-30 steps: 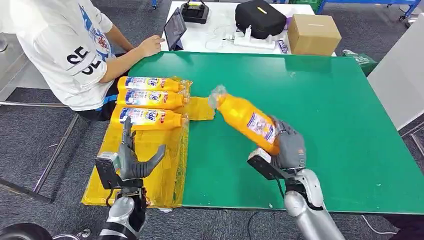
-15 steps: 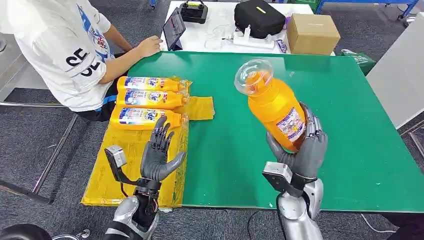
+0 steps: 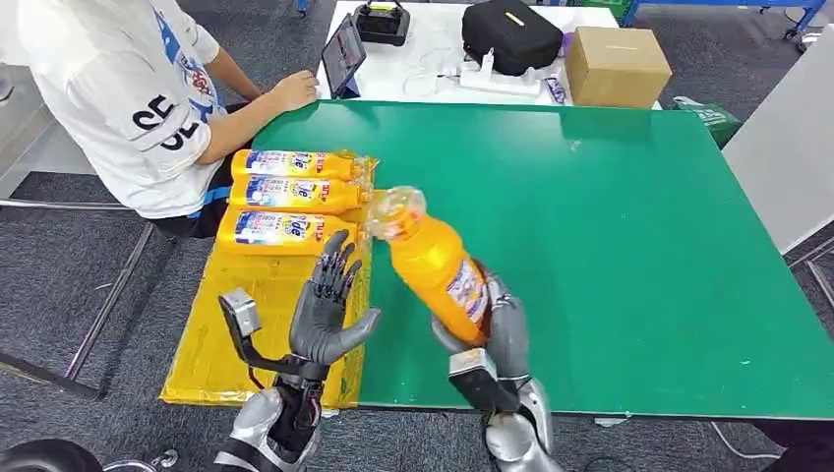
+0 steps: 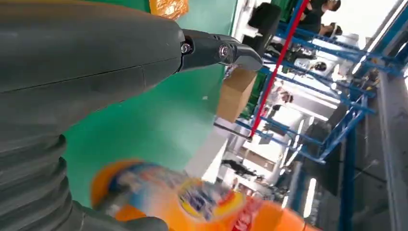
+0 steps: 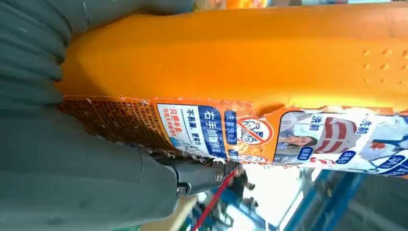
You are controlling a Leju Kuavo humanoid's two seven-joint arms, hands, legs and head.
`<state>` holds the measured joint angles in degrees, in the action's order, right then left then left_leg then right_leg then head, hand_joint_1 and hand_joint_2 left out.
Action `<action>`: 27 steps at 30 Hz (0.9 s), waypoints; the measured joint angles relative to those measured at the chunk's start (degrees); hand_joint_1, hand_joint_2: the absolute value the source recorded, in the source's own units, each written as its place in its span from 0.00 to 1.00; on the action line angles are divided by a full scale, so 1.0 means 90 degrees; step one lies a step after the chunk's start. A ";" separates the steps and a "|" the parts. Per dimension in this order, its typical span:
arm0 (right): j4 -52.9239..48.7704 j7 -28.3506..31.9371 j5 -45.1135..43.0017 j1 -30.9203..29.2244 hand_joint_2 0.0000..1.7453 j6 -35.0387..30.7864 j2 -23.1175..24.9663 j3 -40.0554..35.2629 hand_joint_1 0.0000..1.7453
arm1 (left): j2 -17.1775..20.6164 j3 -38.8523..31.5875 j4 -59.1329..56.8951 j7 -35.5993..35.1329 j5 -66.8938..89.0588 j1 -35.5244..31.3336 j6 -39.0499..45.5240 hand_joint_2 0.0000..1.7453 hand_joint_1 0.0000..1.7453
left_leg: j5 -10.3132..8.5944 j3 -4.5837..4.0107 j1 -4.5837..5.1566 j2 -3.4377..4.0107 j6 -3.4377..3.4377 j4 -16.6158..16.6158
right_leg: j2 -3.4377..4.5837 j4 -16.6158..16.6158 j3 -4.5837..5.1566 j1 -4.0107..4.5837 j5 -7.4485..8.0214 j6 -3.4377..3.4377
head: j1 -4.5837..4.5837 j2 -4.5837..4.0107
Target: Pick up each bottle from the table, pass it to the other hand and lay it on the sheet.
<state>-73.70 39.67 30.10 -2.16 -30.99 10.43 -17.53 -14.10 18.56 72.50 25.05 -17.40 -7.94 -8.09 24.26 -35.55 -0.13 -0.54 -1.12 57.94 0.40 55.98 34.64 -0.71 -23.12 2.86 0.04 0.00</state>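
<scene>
Green surface point(image 3: 610, 246) | R robot hand point(image 3: 497, 329) grips orange detergent bottle point(image 3: 433, 265) by its base, cap tilted toward L (prob. for handover) | L robot hand point(image 3: 325, 305) open, palm sideways beside it, over yellow sheet point(image 3: 246, 324) w/ three laid bottles point(image 3: 290, 195)

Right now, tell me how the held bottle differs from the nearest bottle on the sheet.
The held bottle stands tilted in the right robot hand above the green table; the nearest bottle lies flat on the yellow sheet, untouched. The held one's cap points away from the robot, the other's rightward. Both are orange with blue labels.
</scene>
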 measured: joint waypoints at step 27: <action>0.2210 -0.0644 0.0236 -0.0950 1.00 0.0423 0.0352 -0.1267 1.00 | 0.0151 0.0282 -0.0639 -0.0303 -0.0464 -0.0005 -0.0760 1.00 0.00 | -0.0002 -0.0002 0.0001 0.0003 0.0000 0.0000 | 0.0001 0.0001 0.0005 -0.0001 0.0001 0.0000 | -0.0002 0.0000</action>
<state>-53.81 33.88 32.22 -10.72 -27.19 13.60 -28.94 -12.74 21.09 66.75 22.32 -21.57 -7.98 -14.93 24.24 -35.57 -0.12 -0.51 -1.12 57.94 0.41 55.99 34.69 -0.72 -23.11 2.86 0.02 0.00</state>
